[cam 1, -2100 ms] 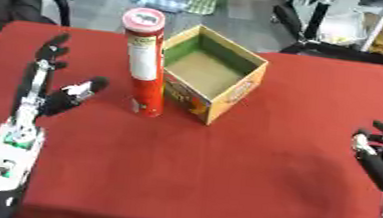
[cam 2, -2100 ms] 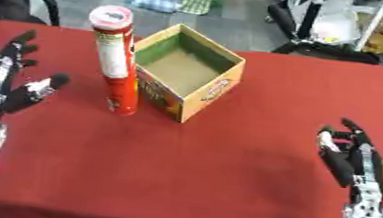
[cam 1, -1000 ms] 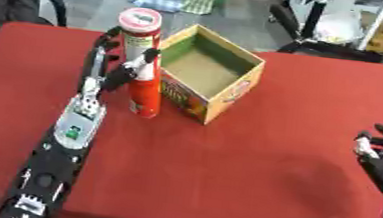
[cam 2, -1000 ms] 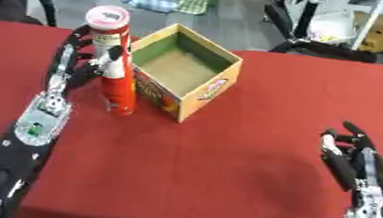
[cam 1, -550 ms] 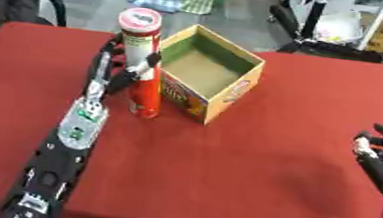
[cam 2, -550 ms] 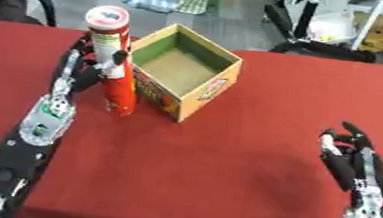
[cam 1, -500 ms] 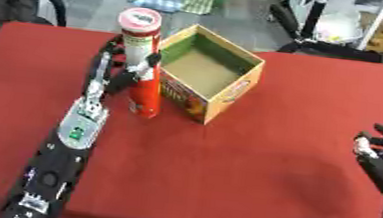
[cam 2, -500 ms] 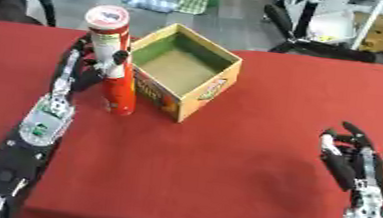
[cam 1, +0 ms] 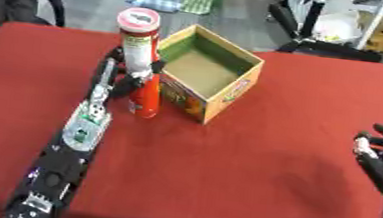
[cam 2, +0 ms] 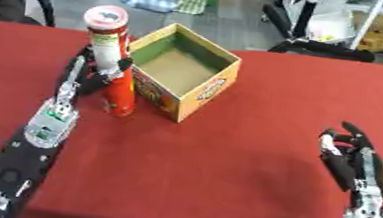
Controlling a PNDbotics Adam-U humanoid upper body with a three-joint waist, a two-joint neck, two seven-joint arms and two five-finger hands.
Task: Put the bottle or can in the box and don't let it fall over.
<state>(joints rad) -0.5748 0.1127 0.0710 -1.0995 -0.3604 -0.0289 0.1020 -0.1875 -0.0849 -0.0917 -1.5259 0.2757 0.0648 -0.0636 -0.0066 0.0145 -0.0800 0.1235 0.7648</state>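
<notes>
A tall red can with a pale label and a pink lid stands upright on the red table, touching the left side of an open cardboard box with a green inside. My left hand reaches up from the lower left and wraps the can's lower half. Its fingers are behind the can and its thumb lies across the front. My right hand hovers at the lower right, open, fingers up, far from the can and box.
A black chair and a seated person are at the left end of the table's far edge. A wide stretch of red cloth lies between the box and my right hand.
My left hand swung in from the left and closed round the can; over the last second it has barely moved. The can stays upright and my right hand is still.
</notes>
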